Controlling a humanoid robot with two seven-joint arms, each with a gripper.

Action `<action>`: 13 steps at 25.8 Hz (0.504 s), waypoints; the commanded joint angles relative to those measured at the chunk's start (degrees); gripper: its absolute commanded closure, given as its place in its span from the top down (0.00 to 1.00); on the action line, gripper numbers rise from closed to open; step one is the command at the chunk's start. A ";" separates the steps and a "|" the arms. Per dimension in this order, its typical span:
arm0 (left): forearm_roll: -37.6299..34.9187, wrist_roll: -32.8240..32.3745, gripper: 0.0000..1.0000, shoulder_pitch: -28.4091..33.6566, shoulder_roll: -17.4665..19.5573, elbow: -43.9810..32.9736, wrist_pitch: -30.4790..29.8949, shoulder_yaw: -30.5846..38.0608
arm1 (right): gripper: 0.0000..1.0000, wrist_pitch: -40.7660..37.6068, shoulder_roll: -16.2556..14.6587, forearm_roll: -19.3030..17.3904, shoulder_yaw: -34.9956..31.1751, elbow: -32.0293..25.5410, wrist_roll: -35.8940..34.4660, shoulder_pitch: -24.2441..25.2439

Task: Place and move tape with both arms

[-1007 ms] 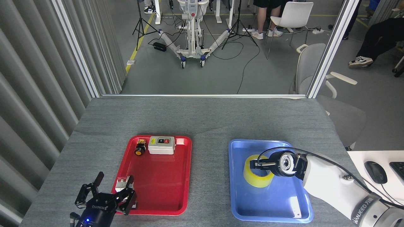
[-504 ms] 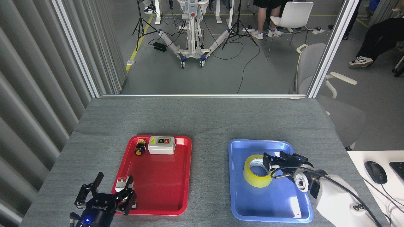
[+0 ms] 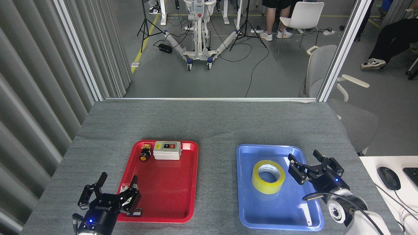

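Note:
The tape, a yellow roll with a white core, lies flat in the blue tray. My right gripper stands open just to the right of the roll, apart from it, with nothing between its fingers. My left gripper is open at the near left corner of the red tray, its fingers spread over the tray's edge and holding nothing.
At the back of the red tray sit a grey switch box and a black and yellow push button. A small metal part lies by my left gripper. A mouse rests on a white desk at right.
My right gripper has let go of the tape and drawn back to the right and toward me, fingers now spread. My left gripper has stayed open and shifted slightly.

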 commanded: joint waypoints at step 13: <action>0.37 -0.02 1.00 -0.78 -0.01 2.68 0.10 2.46 | 0.97 -0.08 4.84 10.62 -13.75 -10.73 -7.79 10.79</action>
